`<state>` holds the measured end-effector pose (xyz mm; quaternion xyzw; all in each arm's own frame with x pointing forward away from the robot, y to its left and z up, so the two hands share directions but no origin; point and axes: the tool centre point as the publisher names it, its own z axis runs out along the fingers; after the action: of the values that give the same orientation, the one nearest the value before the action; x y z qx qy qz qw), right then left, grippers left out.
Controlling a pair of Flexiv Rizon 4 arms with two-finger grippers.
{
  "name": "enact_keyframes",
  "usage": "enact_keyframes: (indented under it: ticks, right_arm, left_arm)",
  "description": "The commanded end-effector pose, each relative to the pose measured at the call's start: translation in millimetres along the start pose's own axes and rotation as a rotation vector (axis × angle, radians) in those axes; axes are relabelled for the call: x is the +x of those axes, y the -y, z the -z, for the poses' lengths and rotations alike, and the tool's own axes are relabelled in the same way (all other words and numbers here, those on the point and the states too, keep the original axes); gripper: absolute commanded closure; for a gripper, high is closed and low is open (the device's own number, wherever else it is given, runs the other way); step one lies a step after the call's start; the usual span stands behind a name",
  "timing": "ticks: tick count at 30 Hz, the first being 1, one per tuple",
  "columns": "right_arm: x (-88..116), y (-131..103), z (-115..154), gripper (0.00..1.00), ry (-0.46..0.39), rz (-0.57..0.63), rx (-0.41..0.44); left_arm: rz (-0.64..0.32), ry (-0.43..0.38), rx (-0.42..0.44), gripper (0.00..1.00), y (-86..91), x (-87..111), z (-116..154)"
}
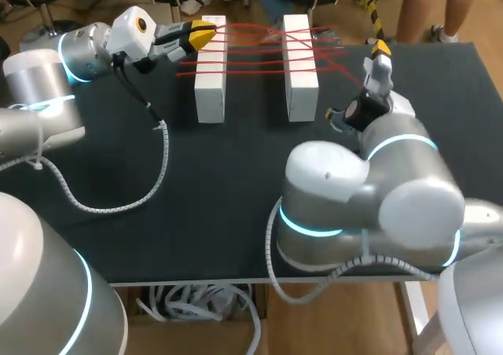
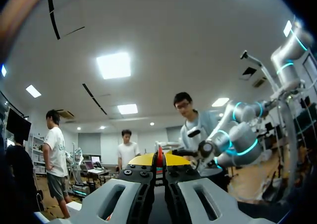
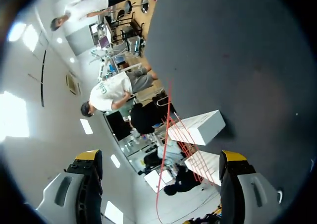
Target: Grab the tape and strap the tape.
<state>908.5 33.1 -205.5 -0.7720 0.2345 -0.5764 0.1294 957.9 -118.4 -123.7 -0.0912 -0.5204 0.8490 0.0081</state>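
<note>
Left end effector (image 1: 203, 34) is hovering near the table's (image 1: 196, 214) far edge, just beside the far end of the left white block (image 1: 211, 72). Its yellow-tipped fingers are pressing together on the red tape (image 1: 259, 45). In the left wrist view a red strip is showing pinched between the two closed tips.

Right end effector (image 1: 380, 50) is sitting toward the far right of the table, beside the right white block (image 1: 299, 68) and apart from it. In the right wrist view its fingers are standing wide apart and gripping nothing. One red strand is running through the gap between them, and I cannot tell whether it is touching either finger.

Both blocks are lying side by side near the far edge, with a gap between them. The tape is crossing over both in several strands, some level and some slanting. It is reaching from the left end effector across the gap and on toward the right end effector.

A coiled white cable (image 1: 157, 174) from the left arm is trailing over the table's left part.
</note>
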Motion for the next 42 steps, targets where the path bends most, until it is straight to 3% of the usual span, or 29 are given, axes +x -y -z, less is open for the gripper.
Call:
enact_keyframes:
  ticks: [1, 5, 13, 21, 24, 26, 30, 35, 42]
  right_arm:
    - [-11, -14, -6, 0.0, -0.287, -0.053, 0.094]
    - [-7, -15, -13, 0.0, -0.306, -0.036, 0.062]
    - [3, -19, -16, 0.0, -0.257, 0.018, -0.036]
    - [12, -25, -13, 0.0, -0.233, 0.035, -0.072]
    - [15, -26, -16, 0.11, -0.237, 0.036, -0.076]
    - [19, -27, -17, 0.24, -0.24, 0.037, -0.081]
    - [22, -29, -19, 0.29, -0.247, 0.045, -0.081]
    - [24, -33, -19, 0.25, -0.253, 0.056, -0.077]
    - [26, -38, -14, 0.34, -0.247, 0.068, -0.072]
  left_arm:
    - [-0.001, -0.002, 0.002, 1.0, -1.0, -0.5, 1]
    - [-0.001, -0.002, 0.002, 1.0, -1.0, -0.5, 1]
    - [-0.001, -0.002, 0.002, 1.0, -1.0, -0.5, 1]
    - [-0.001, -0.002, 0.002, 1.0, -1.0, -0.5, 1]
    - [-0.001, -0.002, 0.002, 1.0, -1.0, -0.5, 1]
    - [-0.001, -0.002, 0.002, 1.0, -1.0, -0.5, 1]
    - [-0.001, -0.002, 0.002, 1.0, -1.0, -0.5, 1]
    - [-0.001, -0.002, 0.002, 1.0, -1.0, -0.5, 1]
    - [-0.001, -0.002, 0.002, 1.0, -1.0, -0.5, 1]
